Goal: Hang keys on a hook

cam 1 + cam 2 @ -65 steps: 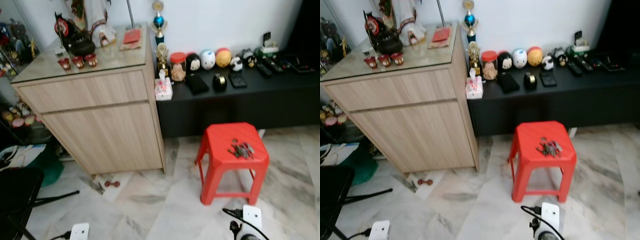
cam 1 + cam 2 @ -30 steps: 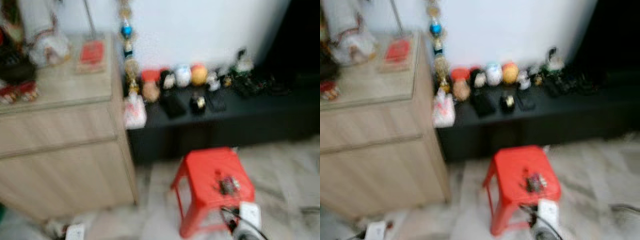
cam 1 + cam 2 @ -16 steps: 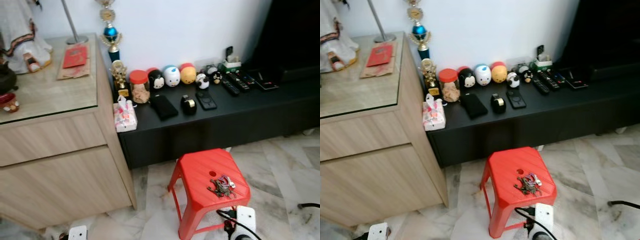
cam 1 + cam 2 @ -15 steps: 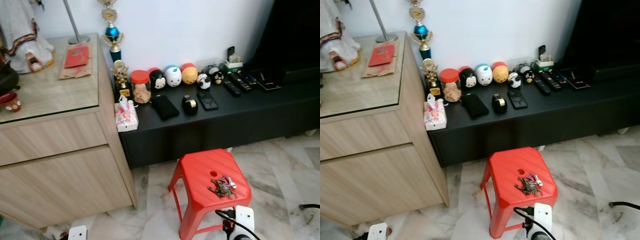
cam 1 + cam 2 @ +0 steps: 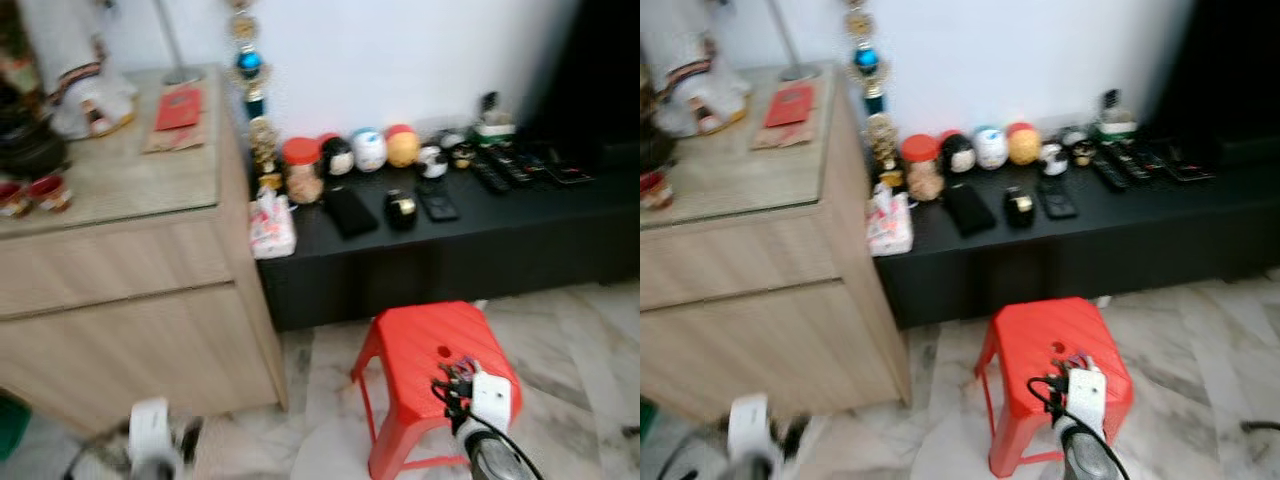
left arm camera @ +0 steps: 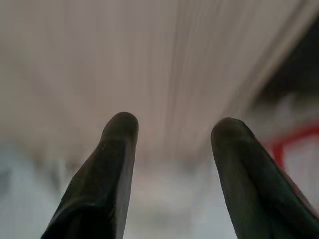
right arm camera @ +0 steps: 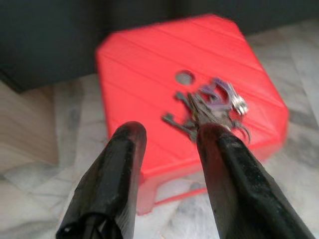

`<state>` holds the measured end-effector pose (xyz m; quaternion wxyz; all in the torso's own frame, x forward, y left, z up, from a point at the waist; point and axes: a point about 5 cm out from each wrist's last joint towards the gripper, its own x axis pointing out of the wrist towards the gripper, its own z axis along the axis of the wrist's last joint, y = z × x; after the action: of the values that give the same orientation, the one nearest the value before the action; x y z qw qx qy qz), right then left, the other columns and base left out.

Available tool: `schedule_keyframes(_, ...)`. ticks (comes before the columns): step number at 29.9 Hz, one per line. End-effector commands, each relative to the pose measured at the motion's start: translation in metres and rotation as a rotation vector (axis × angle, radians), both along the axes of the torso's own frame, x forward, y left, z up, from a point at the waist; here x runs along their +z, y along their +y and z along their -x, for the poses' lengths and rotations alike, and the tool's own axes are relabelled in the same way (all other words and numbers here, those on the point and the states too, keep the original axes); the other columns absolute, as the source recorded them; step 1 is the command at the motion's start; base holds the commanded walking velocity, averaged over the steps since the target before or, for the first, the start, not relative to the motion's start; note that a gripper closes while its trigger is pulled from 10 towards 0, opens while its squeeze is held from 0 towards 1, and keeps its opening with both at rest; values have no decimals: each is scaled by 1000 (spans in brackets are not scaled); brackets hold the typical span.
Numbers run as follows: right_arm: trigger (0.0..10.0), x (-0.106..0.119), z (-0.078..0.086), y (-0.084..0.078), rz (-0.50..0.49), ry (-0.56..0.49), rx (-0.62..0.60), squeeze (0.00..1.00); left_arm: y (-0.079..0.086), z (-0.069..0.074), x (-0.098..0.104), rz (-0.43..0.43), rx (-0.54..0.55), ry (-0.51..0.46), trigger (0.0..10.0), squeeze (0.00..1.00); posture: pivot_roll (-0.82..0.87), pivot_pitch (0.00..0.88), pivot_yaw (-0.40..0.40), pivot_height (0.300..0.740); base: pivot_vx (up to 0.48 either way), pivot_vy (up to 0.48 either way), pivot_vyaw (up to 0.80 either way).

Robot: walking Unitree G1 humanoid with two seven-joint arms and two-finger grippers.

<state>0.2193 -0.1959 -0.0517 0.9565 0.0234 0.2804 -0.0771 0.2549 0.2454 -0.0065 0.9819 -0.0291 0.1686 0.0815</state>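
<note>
right pincer (image 7: 167,132) fingers parted, empty, poised above red stool (image 7: 144,59) | left pincer (image 6: 172,127) fingers apart, holding nothing, facing wooden cabinet (image 5: 140,300) at 9 o'clock | keys (image 7: 209,107) heaped on stool seat at 5 o'clock, just beyond right fingertips | black bench (image 5: 450,240) with toys at 12–2 o'clock against white wall

White wall (image 5: 400,50); marble floor (image 5: 590,340); wood cabinet (image 5: 130,330), glass-topped; low black bench (image 5: 450,250); red stool (image 5: 420,350).
</note>
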Motion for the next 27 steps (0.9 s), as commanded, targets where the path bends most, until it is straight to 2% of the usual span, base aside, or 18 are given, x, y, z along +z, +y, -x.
schedule_keyframes(1, 10000, 6, -2, -6, 23, -57, 12, 0, -2, 5, 1, -8, -6, -43, 10000, 0, -54, 0, 20, 740, 0, 0, 0)
schedule_keyframes(3, 10000, 12, -6, -3, 35, -112, 68, 0, -2, 3, 11, -34, -36, -125, 10000, 0, -65, 0, 20, 740, 0, 0, 0)
schedule_keyframes(7, 10000, 21, -9, -2, 83, -194, 119, 0, -1, 5, 21, -33, -53, -203, 10000, 0, -91, 0, 22, 740, 0, 0, 0)
schedule_keyframes(9, 10000, 26, -10, -6, 88, -242, 83, 0, -2, 12, 24, -47, -78, -228, 10000, 0, -111, 0, 27, 740, 0, 0, 0)
schedule_keyframes(11, 10000, 33, -7, -10, 119, -303, 76, 0, -3, 25, 25, -66, -89, -244, 10000, 0, -110, 0, 23, 740, 0, 0, 0)
schedule_keyframes(14, 10000, 34, 2, -11, 140, -330, 102, 0, -3, 36, 26, -81, -82, -251, 10000, 0, -97, 0, -1, 740, 0, 0, 0)
schedule_keyframes(17, 10000, 36, 12, -9, 142, -347, 127, 0, 2, 39, 34, -97, -63, -282, 10000, 0, -82, 0, -31, 740, 0, 0, 0)
schedule_keyframes(20, 10000, 39, 12, -7, 127, -357, 149, 0, 4, 37, 40, -98, -81, -296, 10000, 0, -64, 0, -51, 740, 0, 0, 0)
schedule_keyframes(23, 10000, 40, 13, -8, 137, -352, 146, 0, 8, 38, 39, -108, -69, -270, 10000, 0, -77, 0, -42, 740, 0, 0, 0)
schedule_keyframes(27, 10000, 45, 9, -8, 137, -367, 122, 0, 2, 35, 43, -96, -106, -281, 10000, 0, -78, 0, -56, 740, 0, 0, 0)
